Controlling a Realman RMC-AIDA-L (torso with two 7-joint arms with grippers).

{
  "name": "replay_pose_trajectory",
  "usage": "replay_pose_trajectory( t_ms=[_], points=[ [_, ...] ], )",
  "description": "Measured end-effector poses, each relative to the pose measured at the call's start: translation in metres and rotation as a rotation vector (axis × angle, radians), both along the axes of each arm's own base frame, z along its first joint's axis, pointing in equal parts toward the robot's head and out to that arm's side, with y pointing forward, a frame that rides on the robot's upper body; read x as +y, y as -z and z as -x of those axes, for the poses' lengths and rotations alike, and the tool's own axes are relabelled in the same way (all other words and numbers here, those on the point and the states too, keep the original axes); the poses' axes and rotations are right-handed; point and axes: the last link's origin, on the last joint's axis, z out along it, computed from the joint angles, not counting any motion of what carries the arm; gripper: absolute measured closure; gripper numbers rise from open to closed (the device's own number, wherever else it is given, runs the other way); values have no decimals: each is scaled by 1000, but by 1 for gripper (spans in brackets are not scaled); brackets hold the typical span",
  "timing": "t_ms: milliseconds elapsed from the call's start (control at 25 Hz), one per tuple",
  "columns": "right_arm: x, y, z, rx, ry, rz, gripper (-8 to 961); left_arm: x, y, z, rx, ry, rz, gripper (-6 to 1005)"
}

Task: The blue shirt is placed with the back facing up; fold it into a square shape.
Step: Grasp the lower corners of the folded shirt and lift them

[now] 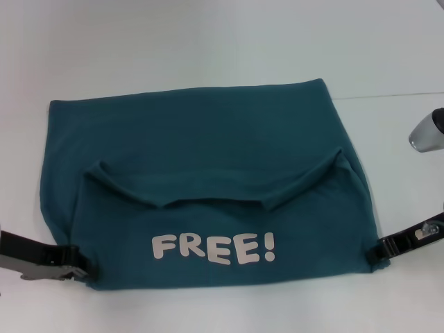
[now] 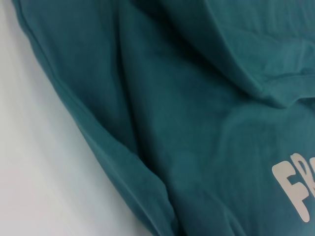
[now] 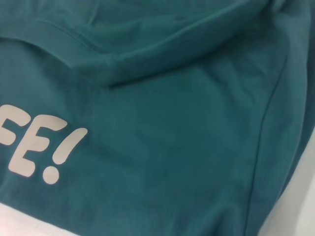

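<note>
Across the middle of the head view, you had the blue shirt [image 1: 208,173] lying flat on the white desk [image 1: 208,41]. It was folded into a wide block. Its near part was turned up over the rest, so the white word "FREE!" [image 1: 214,248] showed near the bottom of the frame. Above the word, a curved fold edge ran across the shirt like a shallow bowl.

At the lower left of the frame, your left pincer [image 1: 76,267] sat at the shirt's lower left corner, touching the cloth. At the right edge, a bit higher, your right pincer [image 1: 378,250] met the shirt's lower right corner. Your left pincer was nearly closed and most likely had hold of the cloth. I could not tell how far open your right pincer was, or whether it had hold of the cloth.

Your left wrist view was nearly filled by the shirt [image 2: 172,123], with a strip of white desk [image 2: 39,172] beside its edge and the start of the word at the right side. Your right wrist view showed the shirt [image 3: 187,147] too, with the end of the word "FREE!" [image 3: 39,147] at the left.
</note>
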Motion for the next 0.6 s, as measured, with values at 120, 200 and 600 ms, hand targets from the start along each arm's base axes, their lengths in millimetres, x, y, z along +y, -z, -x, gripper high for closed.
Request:
replay_pose_trajectory(
  t_ms=[120, 200, 600],
  points=[
    [-1, 1, 2, -1, -15, 23, 802, -1, 1, 0, -9, 3, 7, 880],
    [-2, 1, 5, -2, -33, 56, 822, -3, 1, 0, -13, 10, 22, 879],
    [-32, -12, 30, 27, -113, 343, 827, -37, -13, 6, -4, -8, 241, 879]
  ],
)
